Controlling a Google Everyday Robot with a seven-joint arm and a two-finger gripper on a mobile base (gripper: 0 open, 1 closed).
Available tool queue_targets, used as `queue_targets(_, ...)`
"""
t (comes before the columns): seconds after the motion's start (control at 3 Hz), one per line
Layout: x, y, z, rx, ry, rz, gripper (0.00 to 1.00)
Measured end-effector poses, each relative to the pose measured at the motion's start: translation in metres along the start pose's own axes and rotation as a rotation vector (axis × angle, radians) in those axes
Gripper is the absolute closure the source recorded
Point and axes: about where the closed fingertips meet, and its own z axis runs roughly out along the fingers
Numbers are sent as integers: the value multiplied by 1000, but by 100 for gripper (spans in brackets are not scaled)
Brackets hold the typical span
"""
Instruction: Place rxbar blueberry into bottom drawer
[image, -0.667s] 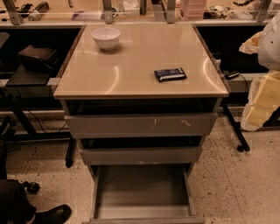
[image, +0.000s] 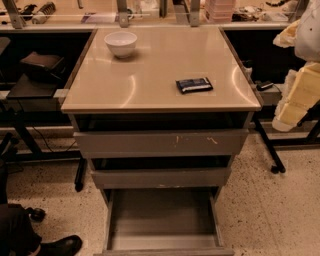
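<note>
Right of centre on the tan cabinet top, the snack bar lies flat and untouched, well apart from the white bowl at the upper left. At the bottom of the frame the bottom drawer stands pulled out, its grey floor bare. The two shallower drawers above it look only slightly out.

The task seems to be at its start, with the reach for the bar yet to come. The next move calls for a grasp from above across the bar's narrow width.

Pale segments of the robot arm show at the right edge. The gripper is among them, and it is open. The drawer's front is cut off by the lower edge.
</note>
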Motion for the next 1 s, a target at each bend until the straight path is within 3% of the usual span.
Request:
queue_targets(0.33,-5,-20,6,-31,-110,-8,0)
queue_targets(0.67,-12,-51,35,-155,-273,-41,0)
queue_targets(1.0,-35,-80,69,-274,-429,-43,0)
